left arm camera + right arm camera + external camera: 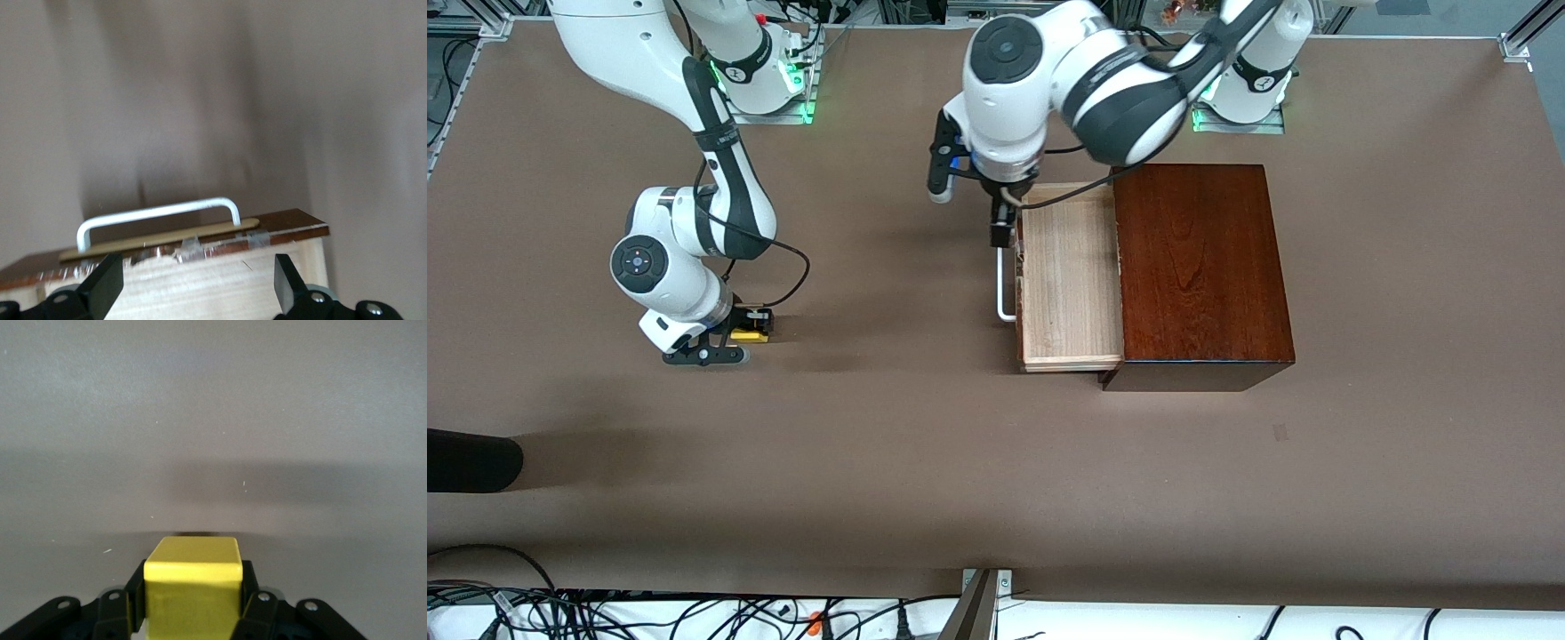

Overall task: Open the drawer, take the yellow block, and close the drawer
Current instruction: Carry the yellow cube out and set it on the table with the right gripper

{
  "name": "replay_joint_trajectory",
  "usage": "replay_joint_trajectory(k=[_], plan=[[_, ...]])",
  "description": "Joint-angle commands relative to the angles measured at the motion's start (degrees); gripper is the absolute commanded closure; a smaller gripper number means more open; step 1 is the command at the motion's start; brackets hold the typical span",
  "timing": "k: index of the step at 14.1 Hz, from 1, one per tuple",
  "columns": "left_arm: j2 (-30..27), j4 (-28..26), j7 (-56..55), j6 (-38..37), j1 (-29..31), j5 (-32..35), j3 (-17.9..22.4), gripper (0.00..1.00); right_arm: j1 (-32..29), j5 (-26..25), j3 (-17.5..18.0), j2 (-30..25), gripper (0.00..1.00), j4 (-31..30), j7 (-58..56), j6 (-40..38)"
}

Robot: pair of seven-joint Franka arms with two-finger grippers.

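Yellow block (193, 587) is held between the closed-in fingers (255, 608) of the right gripper (740, 337), low over the table (925, 444) toward the right arm's end, well apart from the wooden box (1200, 267). It cannot be told whether the block is touching the table. The drawer (1069, 276) is pulled out, its pale tray empty. The left gripper (1005, 233) is poised over the drawer front, its fingers (101, 288) spread wide and holding nothing, with the white handle (157, 213) just beside them. The closing push is judged to remain. If the front is pushed off-centre, the tray could be skewed and jammed, or the whole box slid along the table. The block could be knocked if released carelessly.
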Motion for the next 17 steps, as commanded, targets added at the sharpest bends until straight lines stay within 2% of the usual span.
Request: replay_joint_trajectory(k=[1,3,4,5,7,10,12,13,17], plan=[[5.0,2.2,3.4,2.1,0.1,3.9,0.0,0.00,-0.1,0.7,-0.4,-0.3,0.54,-1.7,-2.5,2.3],[7.2,2.2,2.7,4.7,-0.1,4.6,0.4,0.00,-0.9,0.7,-0.4,0.3,0.54,-2.1,-3.9,3.6],[8.4,2.2,2.7,5.5,-0.1,5.0,0.9,0.00,-1.3,0.8,-0.4,0.3,0.51,-2.1,-4.0,3.6],[9.0,2.2,2.7,5.6,-0.1,6.5,1.2,0.00,-1.3,0.9,-0.4,0.2,0.43,-2.1,-4.1,3.6],[9.5,2.2,2.6,5.6,-0.2,8.3,1.3,0.00,-1.6,0.9,-0.4,0.2,0.00,-2.1,-4.0,3.5],[9.6,1.9,1.9,5.5,-0.6,8.9,1.3,0.00,-1.7,0.9,-0.5,-1.8,0.00,-1.3,-3.9,1.9],[9.5,1.5,1.9,5.4,-0.6,9.0,1.3,0.00,-1.7,0.9,-0.7,-4.2,0.00,1.3,-3.7,-3.5],[9.5,1.6,1.9,5.2,-0.8,9.0,1.3,0.00,-1.7,0.8,-2.1,-4.6,0.00,4.7,-3.9,-8.4],[9.1,1.3,1.8,2.0,-0.3,9.0,1.5,0.00,-1.7,0.7,-6.7,-4.5,0.00,24.5,-3.5,-39.2]])
